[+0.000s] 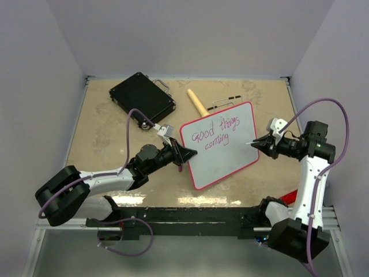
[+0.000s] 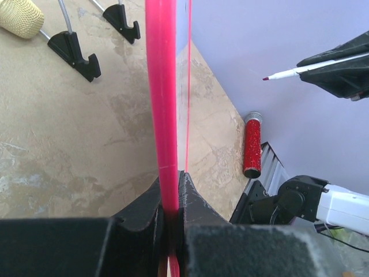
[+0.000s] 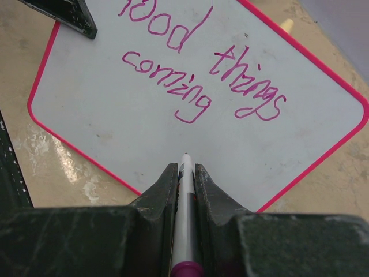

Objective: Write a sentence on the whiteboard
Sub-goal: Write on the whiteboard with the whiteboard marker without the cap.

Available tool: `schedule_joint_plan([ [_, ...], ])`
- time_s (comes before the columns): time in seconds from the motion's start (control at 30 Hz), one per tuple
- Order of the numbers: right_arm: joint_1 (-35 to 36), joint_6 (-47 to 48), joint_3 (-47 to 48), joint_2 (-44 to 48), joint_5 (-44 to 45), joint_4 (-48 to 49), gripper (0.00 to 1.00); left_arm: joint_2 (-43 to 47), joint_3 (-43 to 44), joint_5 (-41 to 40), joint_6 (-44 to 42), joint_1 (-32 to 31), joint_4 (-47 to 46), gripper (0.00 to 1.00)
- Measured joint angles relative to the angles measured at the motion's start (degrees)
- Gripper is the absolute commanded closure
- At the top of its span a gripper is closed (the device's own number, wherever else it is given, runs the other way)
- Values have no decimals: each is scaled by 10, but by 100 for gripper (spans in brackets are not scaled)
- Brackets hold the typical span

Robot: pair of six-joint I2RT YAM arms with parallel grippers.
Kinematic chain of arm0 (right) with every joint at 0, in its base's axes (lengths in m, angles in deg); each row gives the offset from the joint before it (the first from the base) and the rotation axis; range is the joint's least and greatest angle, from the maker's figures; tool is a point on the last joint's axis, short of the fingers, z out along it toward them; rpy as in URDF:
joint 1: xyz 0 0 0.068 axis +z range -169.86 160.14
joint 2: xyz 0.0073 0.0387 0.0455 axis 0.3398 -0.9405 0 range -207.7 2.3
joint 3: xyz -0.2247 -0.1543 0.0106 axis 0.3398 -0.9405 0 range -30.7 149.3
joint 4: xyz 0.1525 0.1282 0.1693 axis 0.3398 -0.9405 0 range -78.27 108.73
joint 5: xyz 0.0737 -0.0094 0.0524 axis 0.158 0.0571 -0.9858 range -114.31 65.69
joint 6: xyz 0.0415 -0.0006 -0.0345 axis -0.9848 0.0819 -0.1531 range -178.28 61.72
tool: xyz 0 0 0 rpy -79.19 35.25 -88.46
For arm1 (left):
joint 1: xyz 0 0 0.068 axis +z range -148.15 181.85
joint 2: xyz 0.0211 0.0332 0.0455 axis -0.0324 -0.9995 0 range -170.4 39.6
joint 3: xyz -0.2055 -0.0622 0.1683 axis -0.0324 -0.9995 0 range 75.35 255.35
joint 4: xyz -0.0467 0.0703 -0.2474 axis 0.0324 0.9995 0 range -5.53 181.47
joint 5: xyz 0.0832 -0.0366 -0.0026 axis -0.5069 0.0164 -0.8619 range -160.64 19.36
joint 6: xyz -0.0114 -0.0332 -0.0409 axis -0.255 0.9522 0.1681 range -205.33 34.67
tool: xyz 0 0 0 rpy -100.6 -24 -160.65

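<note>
The whiteboard (image 1: 222,156) with its red-pink rim is held up tilted above mid-table. Its pink-purple sentence (image 1: 216,131) reads "Good things coming" in two lines, also plain in the right wrist view (image 3: 190,69). My left gripper (image 1: 185,154) is shut on the board's left rim (image 2: 161,104). My right gripper (image 1: 258,144) is shut on a white marker (image 3: 184,213), its tip (image 1: 248,142) hovering at the board's right edge, off the surface. The marker also shows in the left wrist view (image 2: 300,70).
A black hard case (image 1: 142,97) sits at the back left. A tan handled object (image 1: 198,103) and a wire stand (image 1: 225,103) lie behind the board. A red glittery tube (image 2: 252,144) lies by the front right rail.
</note>
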Motion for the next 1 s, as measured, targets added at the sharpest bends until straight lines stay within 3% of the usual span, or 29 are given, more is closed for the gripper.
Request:
schedule_joint_plan([
  [0.13, 29, -79, -16, 26, 14, 70, 100, -20, 1, -1, 22, 0, -18, 100],
  [0.3, 161, -251, -70, 53, 85, 250, 100, -38, 5, -7, 52, 0, -26, 100],
  [0.4, 196, -315, -85, 51, 111, 319, 100, -39, 9, -9, 54, 0, -21, 100],
  [0.73, 196, -359, -85, -2, 196, 384, 100, -38, 14, 8, 40, 6, -15, 100],
  [1.0, 194, -354, -104, 15, 225, 427, 100, -38, 18, 16, 31, 8, -12, 100],
])
